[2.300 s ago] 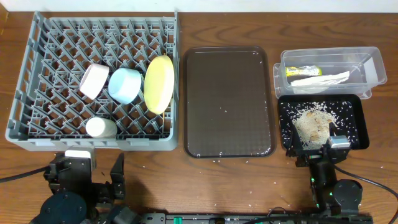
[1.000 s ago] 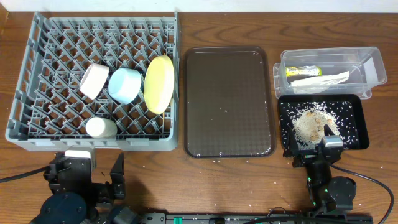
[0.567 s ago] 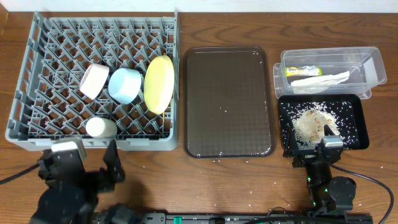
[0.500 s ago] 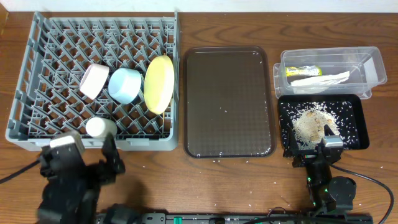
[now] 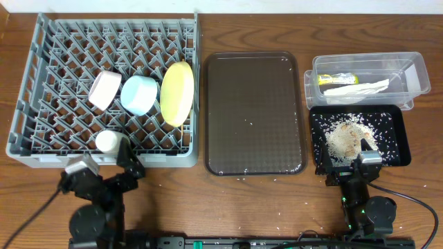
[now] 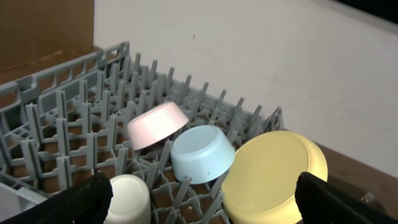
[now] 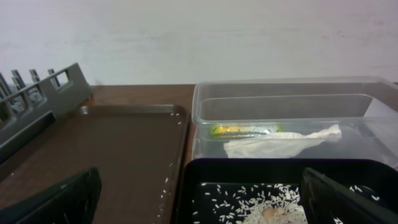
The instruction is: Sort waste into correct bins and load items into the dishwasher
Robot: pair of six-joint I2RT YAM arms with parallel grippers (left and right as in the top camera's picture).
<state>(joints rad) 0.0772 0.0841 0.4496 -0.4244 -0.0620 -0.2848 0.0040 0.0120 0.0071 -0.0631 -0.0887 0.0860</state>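
The grey dish rack (image 5: 41, 83) holds the pink bowl (image 5: 104, 90), blue bowl (image 5: 138, 95), yellow plate (image 5: 176, 93) and white cup (image 5: 111, 142). The left wrist view shows the rack (image 6: 62, 112) with the pink bowl (image 6: 158, 124), blue bowl (image 6: 202, 152), plate (image 6: 273, 174) and cup (image 6: 127, 199). My left gripper (image 5: 104, 164) (image 6: 205, 208) is open and empty at the rack's front edge. The clear tub (image 5: 401, 69) (image 7: 292, 106) holds the wrapper (image 5: 337, 78) (image 7: 242, 130) and napkin (image 5: 356, 88) (image 7: 280, 143). The black tray (image 5: 398, 138) (image 7: 205, 171) holds rice (image 5: 344, 138) (image 7: 267, 208). My right gripper (image 5: 346, 166) (image 7: 202, 208) is open and empty at its front edge. No chopsticks show.
The dark brown serving tray (image 5: 255, 114) (image 7: 112, 155) lies between the rack and the bins, with a few rice grains on it. Grains are also scattered on the wooden table (image 5: 228, 207) near the front edge. A white wall stands behind the table.
My left arm has come down from above the table's front edge and moved toward the rack's front side. My right gripper barely moved.
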